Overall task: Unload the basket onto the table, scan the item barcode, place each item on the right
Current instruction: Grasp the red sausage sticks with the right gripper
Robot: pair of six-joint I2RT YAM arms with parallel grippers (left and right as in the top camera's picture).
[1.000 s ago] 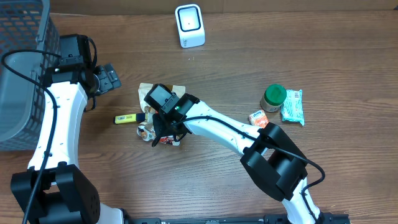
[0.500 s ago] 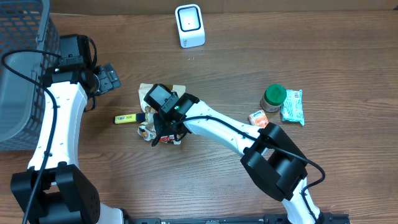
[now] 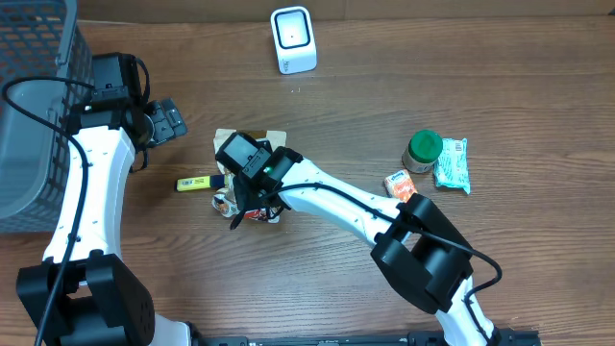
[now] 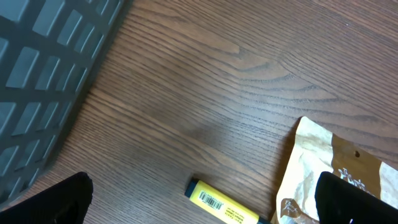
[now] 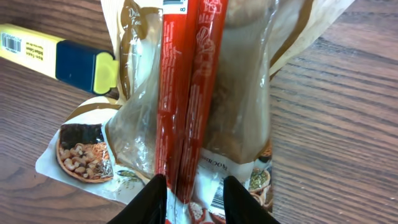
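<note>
Item 1: clear plastic packet w/ red centre strip (image 5: pixel 186 106), brownish contents, approx. centre-left of the brown wood-grain desk (image 3: pixel 384 86), lying over a tan printed paper pouch (image 5: pixel 81 149) w/ nut pics. Right claw (image 5: pixel 194 200): black fingertips (image 5: pixel 152 198) part open over the packet's near end, one each side of the red strip, narrow gap, not yet closed on the packet. Item 2: yellow highlighter pen w/ dark blue band (image 3: pixel 195 183), barcode label on barrel, flat on desk just beside the pouch, on the left-arm side. Left claw (image 3: pixel 171 121): spread fully wide, nothing in it, over bare desk near the grey mesh basket (image 3: pixel 29 58), apart from pen and pouch. Item 3: white box-shaped barcode scanner (image 3: pixel 293 38), at far desk edge, well apart from the packet. Item 4, right-side cluster: green-lidded round jar (image 3: pixel 422 149); teal-and-white sachet (image 3: pixel 452 165) just beside it; small orange carton (image 3: pixel 398 183) just beside the jar on the near side.
</note>
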